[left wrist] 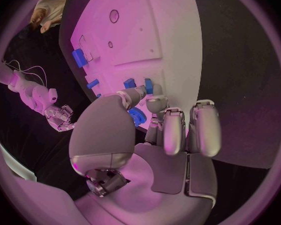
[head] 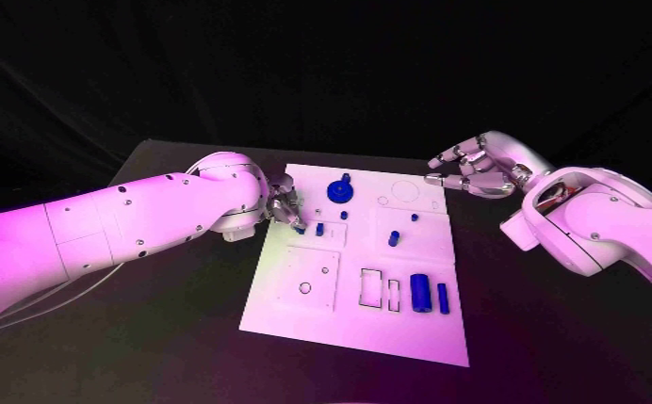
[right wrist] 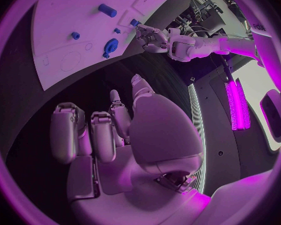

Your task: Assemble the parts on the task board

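The white task board point(head: 356, 324) lies in the middle of the table. On it are a blue gear point(head: 340, 189), short blue pegs point(head: 319, 229) point(head: 394, 237), and a larger blue cylinder point(head: 420, 293) beside a thin one point(head: 443, 297). My left hand point(head: 285, 206) hangs over the board's left edge, fingertips pointing down at a small blue peg point(left wrist: 148, 85). Thumb and fingers point(left wrist: 158, 105) stand close together there; whether they pinch it is hidden. The gear point(left wrist: 136, 116) shows between them. My right hand point(head: 476, 167) floats past the board's far right corner, fingers loosely curled and apart, holding nothing.
Rectangular recesses point(head: 371, 287) and a round hole point(head: 304, 287) mark the board's near half. Black table point(head: 150, 347) surrounds the board on all sides. The left arm point(head: 136, 225) crosses the table's left part.
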